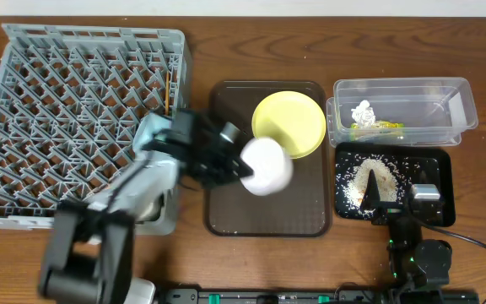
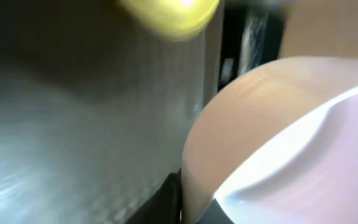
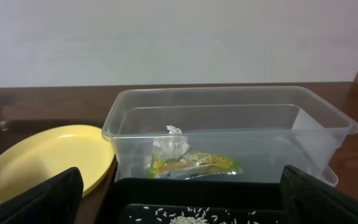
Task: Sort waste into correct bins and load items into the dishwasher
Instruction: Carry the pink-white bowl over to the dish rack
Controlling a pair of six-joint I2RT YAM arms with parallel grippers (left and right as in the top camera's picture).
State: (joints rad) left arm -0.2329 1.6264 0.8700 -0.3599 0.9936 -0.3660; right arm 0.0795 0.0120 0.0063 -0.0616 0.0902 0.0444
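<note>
Left end effector point(image 1: 241, 165) clamped on pinkish-white bowl point(image 1: 268, 166) over brown tray point(image 1: 226, 221), at yellow plate point(image 1: 300, 116) edge; right end effector point(image 3: 185, 198) spread, empty.

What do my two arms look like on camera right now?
Left arm: pale grey links, black joints and black gripper, motion-blurred. Right arm: black, a grey block near the wrist, small green lights, a black cable trailing off. Its fingers are black wedges.

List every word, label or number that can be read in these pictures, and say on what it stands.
None can be read.
On the snack wrapper in the clear tub: coloured print, too blurred to read.
On the pinkish-white bowl and the yellow plate: no marks visible.
</note>
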